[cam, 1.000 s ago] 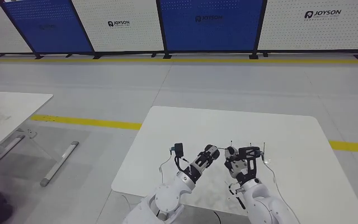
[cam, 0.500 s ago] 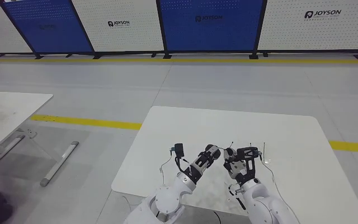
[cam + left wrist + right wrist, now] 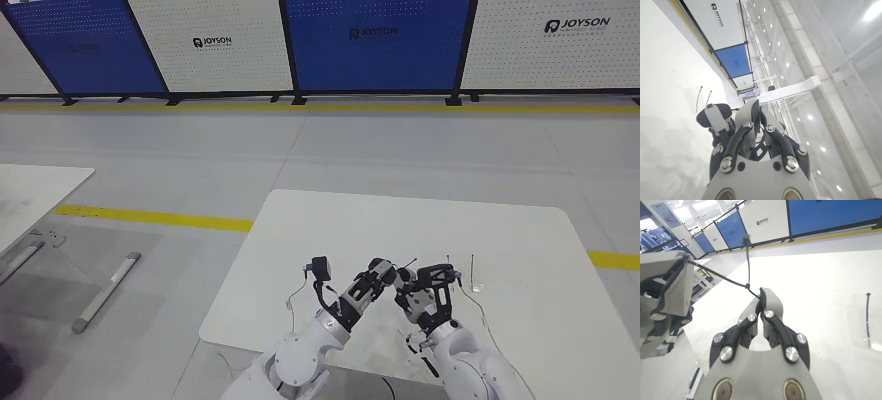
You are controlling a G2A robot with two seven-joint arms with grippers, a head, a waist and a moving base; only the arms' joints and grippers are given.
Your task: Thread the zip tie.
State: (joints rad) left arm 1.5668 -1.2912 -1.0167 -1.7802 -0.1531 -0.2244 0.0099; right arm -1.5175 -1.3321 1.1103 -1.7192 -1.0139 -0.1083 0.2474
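Linking left gripper (image 3: 758, 111) to right gripper (image 3: 760, 295) runs the zip tie (image 3: 728, 279).

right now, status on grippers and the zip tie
Both shut on zip tie: left gripper, right gripper. It spans between them. Two spare ties on table, off to the side.

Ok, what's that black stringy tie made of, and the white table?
The zip tie looks like thin black plastic, probably nylon: it bends in a smooth curve without kinking and looks dull rather than shiny. The table has a smooth, matte white top, maybe laminate; what's underneath can't be seen.
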